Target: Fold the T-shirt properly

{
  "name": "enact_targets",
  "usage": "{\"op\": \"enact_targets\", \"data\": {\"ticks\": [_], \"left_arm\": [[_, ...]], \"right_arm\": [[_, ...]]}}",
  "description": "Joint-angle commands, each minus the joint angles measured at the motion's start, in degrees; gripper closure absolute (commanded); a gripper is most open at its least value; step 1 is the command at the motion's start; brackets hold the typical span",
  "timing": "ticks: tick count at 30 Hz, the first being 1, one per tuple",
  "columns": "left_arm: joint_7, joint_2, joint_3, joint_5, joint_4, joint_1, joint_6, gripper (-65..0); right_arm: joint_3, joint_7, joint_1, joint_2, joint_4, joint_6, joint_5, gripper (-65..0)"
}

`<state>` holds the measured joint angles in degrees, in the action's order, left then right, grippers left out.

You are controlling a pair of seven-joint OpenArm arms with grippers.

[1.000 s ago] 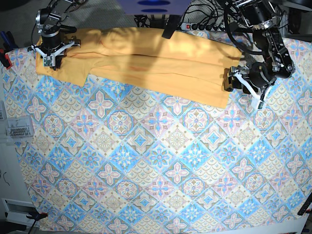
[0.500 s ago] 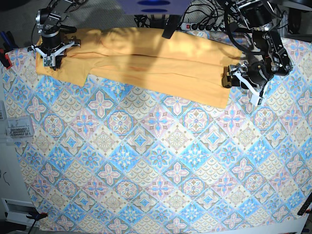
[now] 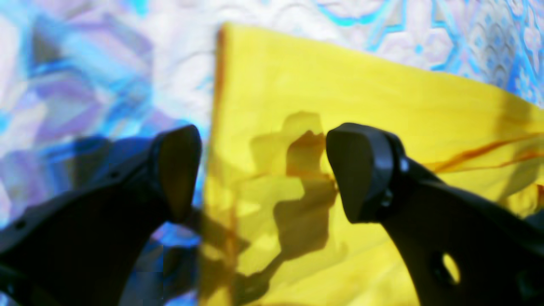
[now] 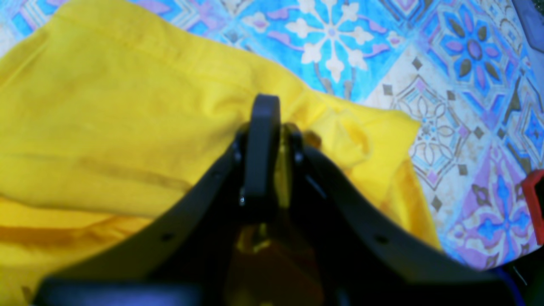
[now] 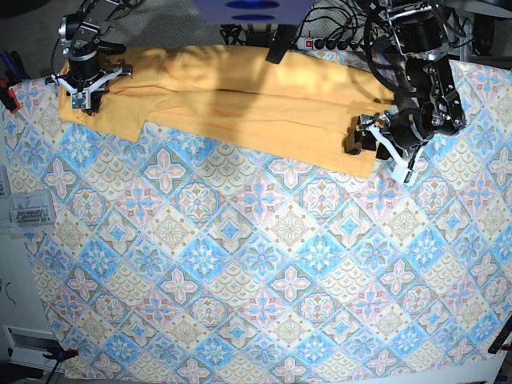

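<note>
No print on plain T-shirt (image 5: 240, 104)

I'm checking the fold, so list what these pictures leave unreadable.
- Left wrist: the tile-patterned cloth is blurred; the open left claw hides part of the T-shirt hem.
- Right wrist: the right claw covers the fabric it pinches, so the layers gripped cannot be counted.
- Base: cables cross the T-shirt's far edge; the bin contents are too small.

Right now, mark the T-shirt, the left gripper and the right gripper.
T-shirt (image 5: 240, 108): base view, middle of the folded yellow fabric.
Left gripper (image 3: 263, 174): left wrist view, gap between the open fingertips, over the shirt's edge.
Right gripper (image 4: 272, 127): right wrist view, tips pinched on shirt fabric.
</note>
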<state>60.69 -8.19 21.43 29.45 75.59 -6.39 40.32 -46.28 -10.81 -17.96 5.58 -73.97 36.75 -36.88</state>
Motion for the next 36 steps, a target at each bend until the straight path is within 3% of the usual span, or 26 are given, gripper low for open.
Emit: {"op": "enact_targets", "data": {"ticks": [1, 6, 16, 24, 36], "left_arm": [[5.3, 0.9, -1.4, -2.1, -1.0, -1.1, -0.3, -48.4], [4.3, 1.0, -2.6, -1.8, -1.0, -1.9, -0.3, -45.0], [4.1, 1.0, -3.2, -1.9, -1.1, -3.1, -0.3, -14.8], [4.1, 1.0, -1.8, -1.5, -1.0, -2.8, -0.3, 0.0], [4.2, 0.5, 8.3, -2.1, -0.7, 2.8, -0.3, 0.0]], "right_arm": [[0.5, 5.9, -0.3, 0.9, 1.2, 3.2, -4.1, -4.5], [0.5, 5.9, -0.3, 0.9, 1.2, 3.2, -4.0, -4.5], [0.5, 5.9, -0.3, 0.9, 1.2, 3.2, -4.0, -4.5], [0.5, 5.9, -0.3, 0.9, 1.2, 3.2, -4.0, -4.5], [1.0, 5.9, 2.4, 1.0, 1.1, 3.2, -4.1, -4.5]]}}
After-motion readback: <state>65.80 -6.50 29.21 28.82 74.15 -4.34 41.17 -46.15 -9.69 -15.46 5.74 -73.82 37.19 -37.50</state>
